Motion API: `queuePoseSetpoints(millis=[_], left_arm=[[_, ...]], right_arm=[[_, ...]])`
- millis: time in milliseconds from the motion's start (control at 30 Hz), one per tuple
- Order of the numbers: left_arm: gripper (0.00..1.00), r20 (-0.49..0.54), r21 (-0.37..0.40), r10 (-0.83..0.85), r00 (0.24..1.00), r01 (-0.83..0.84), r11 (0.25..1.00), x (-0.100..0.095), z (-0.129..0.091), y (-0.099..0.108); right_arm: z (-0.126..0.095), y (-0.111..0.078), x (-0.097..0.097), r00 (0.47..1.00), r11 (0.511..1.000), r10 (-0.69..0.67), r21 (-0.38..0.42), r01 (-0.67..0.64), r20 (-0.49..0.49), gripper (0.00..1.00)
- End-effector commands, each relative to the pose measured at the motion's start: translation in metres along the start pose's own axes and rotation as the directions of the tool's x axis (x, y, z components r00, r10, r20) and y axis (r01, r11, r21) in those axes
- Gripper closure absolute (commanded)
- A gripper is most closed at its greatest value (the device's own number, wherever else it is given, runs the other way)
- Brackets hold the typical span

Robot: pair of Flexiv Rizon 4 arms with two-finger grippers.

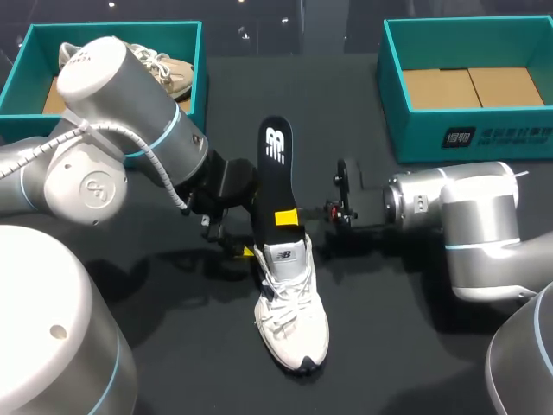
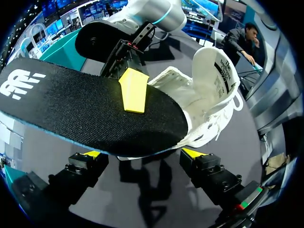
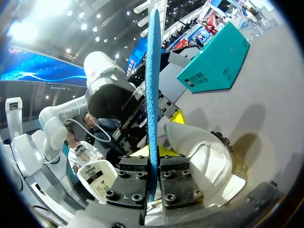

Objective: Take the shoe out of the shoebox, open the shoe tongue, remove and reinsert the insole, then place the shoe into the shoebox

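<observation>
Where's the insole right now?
Head view, table centre: the black insole sticks out of the white shoe's opening, gripped by the right hand.

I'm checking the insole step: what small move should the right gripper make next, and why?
Probably ease the black foam insole forward into the white lace-up sneaker. The right gripper is shut on it, its front end sits at the shoe's opening, most of it is outside, and the open left gripper sits by the heel.
</observation>
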State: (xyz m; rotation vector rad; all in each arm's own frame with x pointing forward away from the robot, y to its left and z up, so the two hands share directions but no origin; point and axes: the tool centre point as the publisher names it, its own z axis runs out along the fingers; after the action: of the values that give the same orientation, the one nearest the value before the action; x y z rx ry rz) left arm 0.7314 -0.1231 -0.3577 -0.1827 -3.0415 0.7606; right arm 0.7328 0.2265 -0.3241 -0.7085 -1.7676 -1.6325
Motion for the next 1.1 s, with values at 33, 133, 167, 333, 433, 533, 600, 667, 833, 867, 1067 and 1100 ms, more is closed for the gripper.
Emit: queuePoseSetpoints(millis=[33,133,167,333,433,533,600,667,833,867,1067,1100], left_arm=[[0.00,0.001,-0.002,0.001,1.000,-0.001,1.000,0.000,0.001,0.000],[0.00,0.001,-0.002,0.001,1.000,-0.001,1.000,0.000,0.001,0.000],[0.00,0.001,-0.002,0.001,1.000,-0.001,1.000,0.000,0.001,0.000],[0.00,0.001,-0.002,0.001,1.000,-0.001,1.000,0.000,0.001,0.000],[0.00,0.001,-0.002,0.001,1.000,-0.001,1.000,0.000,0.001,0.000],[0.00,0.001,-0.002,0.001,1.000,-0.001,1.000,0.000,0.001,0.000],[0.00,0.001,-0.002,0.001,1.000,-0.001,1.000,0.000,0.001,0.000],[0.00,0.001,-0.002,0.001,1.000,-0.001,1.000,0.000,0.001,0.000],[0.00,0.001,-0.002,0.001,1.000,-0.001,1.000,0.000,0.001,0.000],[0.00,0.001,-0.002,0.001,1.000,-0.001,1.000,0.000,0.001,0.000],[0.00,0.001,-0.002,0.001,1.000,-0.001,1.000,0.000,0.001,0.000],[0.00,0.001,-0.002,0.001,1.000,-0.001,1.000,0.000,0.001,0.000]], right_arm=[[0.000,-0.008,0.003,1.000,1.000,0.003,0.001,-0.003,0.012,1.00],[0.001,-0.012,0.004,1.000,1.000,0.008,0.002,-0.008,0.013,1.00],[0.001,-0.014,0.004,1.000,1.000,0.012,0.003,-0.012,0.014,1.00],[0.003,-0.022,0.003,0.999,0.999,0.035,0.006,-0.035,0.020,1.00],[0.004,-0.028,0.003,0.999,0.999,0.048,0.009,-0.048,0.027,1.00],[0.004,-0.033,0.003,0.998,0.998,0.056,0.004,-0.056,0.031,1.00],[0.004,-0.036,0.004,0.998,0.998,0.060,-0.001,-0.060,0.034,1.00],[0.004,-0.037,0.005,0.998,0.998,0.060,-0.003,-0.060,0.036,1.00],[0.005,-0.042,0.010,0.997,0.998,0.059,-0.001,-0.059,0.039,1.00],[0.005,-0.043,0.010,0.997,0.998,0.060,0.000,-0.060,0.039,1.00],[0.006,-0.046,0.011,0.997,0.997,0.074,0.012,-0.074,0.024,1.00],[0.006,-0.046,0.011,0.997,0.997,0.074,0.012,-0.074,0.025,1.00]])
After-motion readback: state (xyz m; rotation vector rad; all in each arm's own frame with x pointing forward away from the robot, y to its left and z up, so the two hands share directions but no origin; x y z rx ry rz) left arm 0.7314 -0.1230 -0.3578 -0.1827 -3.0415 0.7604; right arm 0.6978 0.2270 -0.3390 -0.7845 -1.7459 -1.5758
